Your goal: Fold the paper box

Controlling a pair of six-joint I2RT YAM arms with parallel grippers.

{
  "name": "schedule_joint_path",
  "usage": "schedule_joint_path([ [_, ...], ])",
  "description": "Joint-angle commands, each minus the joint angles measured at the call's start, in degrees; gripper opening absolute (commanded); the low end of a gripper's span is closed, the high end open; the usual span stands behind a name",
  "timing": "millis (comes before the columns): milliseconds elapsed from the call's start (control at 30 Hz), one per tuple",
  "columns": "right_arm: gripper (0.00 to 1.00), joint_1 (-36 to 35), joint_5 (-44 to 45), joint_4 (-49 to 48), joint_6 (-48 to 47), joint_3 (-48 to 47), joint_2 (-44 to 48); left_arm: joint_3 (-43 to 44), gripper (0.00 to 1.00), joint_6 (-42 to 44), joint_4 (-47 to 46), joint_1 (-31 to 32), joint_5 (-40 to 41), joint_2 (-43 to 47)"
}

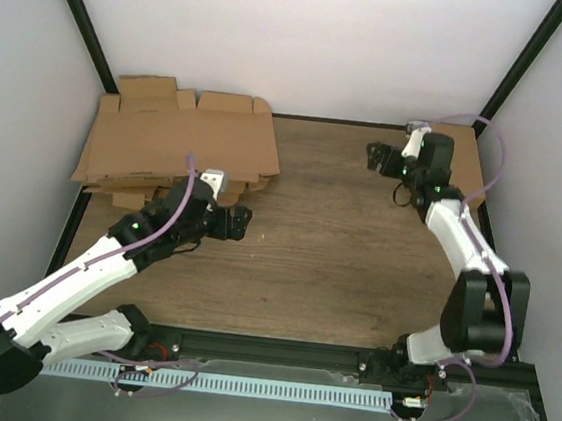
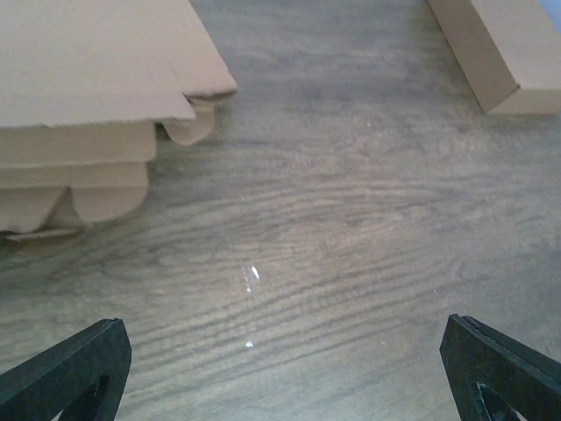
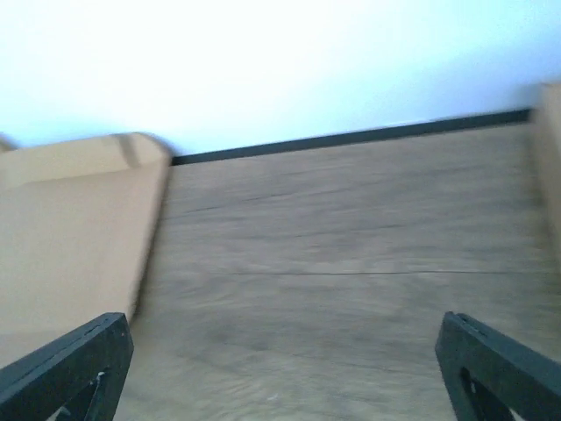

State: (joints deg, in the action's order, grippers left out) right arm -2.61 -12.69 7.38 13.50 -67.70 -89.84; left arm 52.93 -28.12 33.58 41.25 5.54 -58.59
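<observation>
Paper box [image 2: 493,51] at about 2 o'clock on the tabletop [image 1: 328,246], folded into a shallow shape, largely hidden behind the right arm from above, gripped by neither claw. Left claw [image 2: 282,331] spread wide and empty, high over bare wood near 9 o'clock, just beside the pile of flat blanks [image 1: 183,140] at 10 o'clock. Right claw [image 3: 285,323] likewise spread wide, nothing between its fingers, near 1 o'clock close to the box, pointing toward 9 o'clock.
</observation>
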Motion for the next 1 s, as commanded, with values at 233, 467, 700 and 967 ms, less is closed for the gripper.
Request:
schedule_joint_path([
  [233,1.0,-2.5,-8.7,-19.6,2.1,32.4,29.4,-0.8,1.0,4.2,-1.0,-1.4,13.9,4.1],
  [467,1.0,-2.5,0.7,-25.0,4.4,45.9,38.9,-11.7,1.0,9.3,-15.3,-1.6,19.2,7.2],
  [700,1.0,-2.5,4.5,-32.7,-4.3,53.5,40.7,-24.5,1.0,20.9,-33.9,-1.7,24.4,13.8],
  [967,1.0,-1.2,9.0,-51.6,-10.9,56.4,28.6,-31.5,1.0,26.8,-52.8,-6.8,35.5,4.8],
])
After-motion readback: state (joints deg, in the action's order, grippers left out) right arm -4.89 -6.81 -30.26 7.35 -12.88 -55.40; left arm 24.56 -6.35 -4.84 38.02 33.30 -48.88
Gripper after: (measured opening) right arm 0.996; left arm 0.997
